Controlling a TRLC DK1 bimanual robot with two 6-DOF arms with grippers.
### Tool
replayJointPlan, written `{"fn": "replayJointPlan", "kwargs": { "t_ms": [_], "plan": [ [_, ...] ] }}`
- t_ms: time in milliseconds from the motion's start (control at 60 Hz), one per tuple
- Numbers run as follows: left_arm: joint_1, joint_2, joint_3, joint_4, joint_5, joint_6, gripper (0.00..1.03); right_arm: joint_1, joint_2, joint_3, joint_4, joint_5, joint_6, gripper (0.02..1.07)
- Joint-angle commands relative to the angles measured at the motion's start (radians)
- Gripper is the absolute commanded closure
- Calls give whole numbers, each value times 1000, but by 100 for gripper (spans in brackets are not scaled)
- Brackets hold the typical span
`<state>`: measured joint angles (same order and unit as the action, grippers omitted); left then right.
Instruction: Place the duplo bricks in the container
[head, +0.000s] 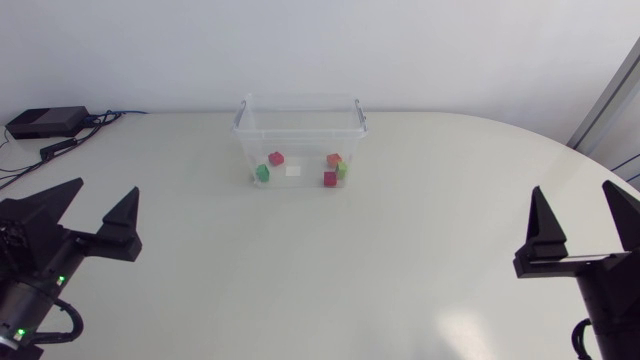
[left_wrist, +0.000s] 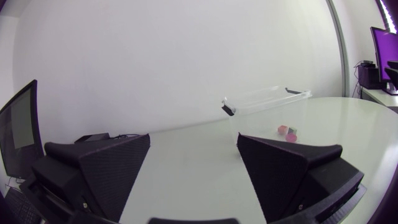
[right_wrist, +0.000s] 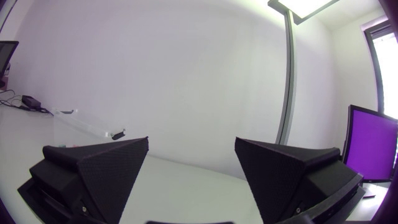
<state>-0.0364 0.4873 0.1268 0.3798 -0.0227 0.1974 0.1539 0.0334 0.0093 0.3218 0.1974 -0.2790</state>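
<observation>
A clear plastic container (head: 300, 128) without a lid stands at the back middle of the white table. Several duplo bricks lie inside it: a red one (head: 276, 158), a green one (head: 262, 173), an orange one (head: 334, 159), another red one (head: 330, 179) and a light green one (head: 343, 170). I see no brick outside it. My left gripper (head: 103, 192) hovers open and empty at the front left, my right gripper (head: 575, 192) open and empty at the front right. In the left wrist view the container (left_wrist: 267, 102) is ahead of the open gripper (left_wrist: 194, 138), with a pink brick (left_wrist: 283, 129) showing through its wall. The right wrist view shows its open gripper (right_wrist: 191, 140) and the container's rim (right_wrist: 78, 117) ahead to one side.
A black box (head: 45, 122) with cables sits at the table's back left corner. The bare table top (head: 320, 270) stretches wide between my two grippers and the container.
</observation>
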Motion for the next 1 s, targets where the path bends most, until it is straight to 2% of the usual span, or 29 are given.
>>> {"fn": "replayJointPlan", "kwargs": {
  "t_ms": [0, 17, 33, 983],
  "plan": [
    [-3, -41, -25, 5, 9, -37, 4, -17, -16, -15, -20, -15, 55, 7],
    [16, -69, -85, 123, 4, -101, 4, -4, -23, -14, 17, 7, 43, 7],
    [16, -73, -88, 122, 4, -104, 4, -5, -27, -15, 14, 7, 43, 7],
    [36, -485, -127, -376, 23, -197, 4, -153, -33, -9, -320, -196, 278, 7]
  ]
}}
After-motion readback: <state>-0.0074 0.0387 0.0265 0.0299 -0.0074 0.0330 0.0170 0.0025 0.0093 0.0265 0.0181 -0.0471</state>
